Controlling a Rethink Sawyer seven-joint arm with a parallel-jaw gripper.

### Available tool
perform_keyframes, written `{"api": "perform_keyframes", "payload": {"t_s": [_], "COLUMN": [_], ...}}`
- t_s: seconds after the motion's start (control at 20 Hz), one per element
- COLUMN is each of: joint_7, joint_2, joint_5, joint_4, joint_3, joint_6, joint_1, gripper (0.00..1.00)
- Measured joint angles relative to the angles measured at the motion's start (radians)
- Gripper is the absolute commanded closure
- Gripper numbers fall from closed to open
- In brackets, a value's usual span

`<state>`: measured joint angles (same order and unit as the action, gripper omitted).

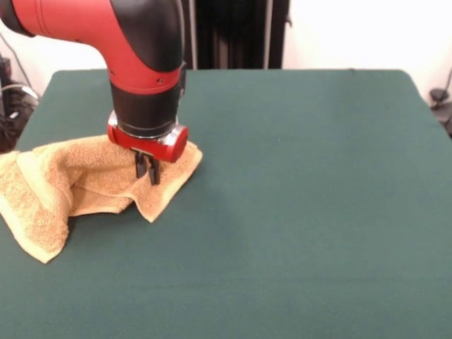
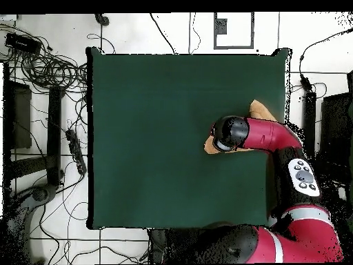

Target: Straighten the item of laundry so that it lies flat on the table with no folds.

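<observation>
The orange-tan towel [image 1: 63, 183] lies crumpled and folded at the left edge of the dark green table [image 1: 304, 212] in the front view. Its right corner forms a raised fold under my gripper [image 1: 147, 171]. The two dark fingers stand close together, pinched on that fold. In the overhead view the arm's wrist covers the gripper and most of the towel [image 2: 259, 110]; only two bits of towel show beside the arm, near the table's [image 2: 165, 138] right edge. No tag shows, but a woven band shows near the towel's left end.
The towel's left end reaches or overhangs the table's left edge in the front view. Cables and stands [image 2: 41, 76] lie on the floor around the table. The robot's base [image 2: 296, 234] stands at the overhead view's bottom right.
</observation>
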<state>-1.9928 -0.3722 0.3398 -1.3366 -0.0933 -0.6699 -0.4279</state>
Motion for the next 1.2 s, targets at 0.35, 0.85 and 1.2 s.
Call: {"api": "perform_keyframes", "payload": {"t_s": [0.35, 0.85, 1.2], "joint_7": [0.000, 0.000, 0.000], "joint_2": [0.005, -0.054, -0.143], "joint_5": [-0.012, -0.031, -0.101], "joint_4": [0.047, 0.090, 0.089], "joint_3": [0.000, 0.016, 0.061], "joint_6": [-0.091, -0.236, -0.268], "joint_1": [-0.044, -0.044, 0.028], "gripper": [1.00, 1.00, 1.00]}}
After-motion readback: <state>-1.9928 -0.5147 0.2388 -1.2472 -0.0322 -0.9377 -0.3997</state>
